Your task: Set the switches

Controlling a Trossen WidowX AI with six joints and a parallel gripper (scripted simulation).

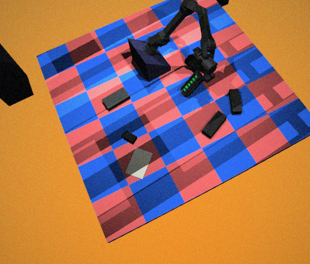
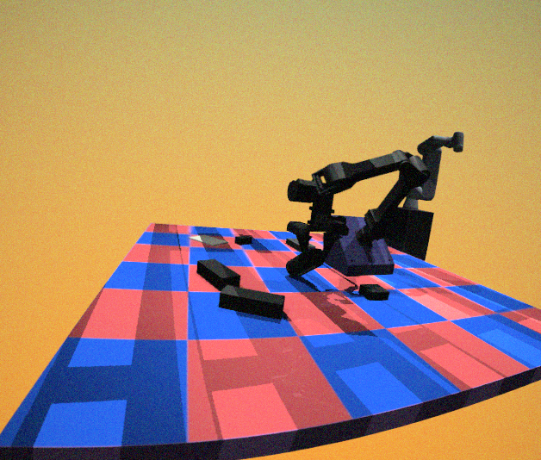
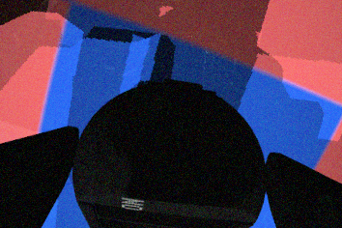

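Observation:
The dark controller unit is held tilted, its far end low over the bench. In the top view its top shows a row of green switch ends. Which end of each switch is pressed down cannot be told. My gripper is shut on the unit, one finger at each side. The wrist view shows the unit's rounded, dark body with a small patch of pale marks near the lower edge. No row of label squares can be read. Whether the low end touches the bench is unclear.
Two dark blocks lie near the unit. A grey block, a small black block and a pale plate lie farther off. Another small block shows in the exterior view. The arm stands on a dark wedge base.

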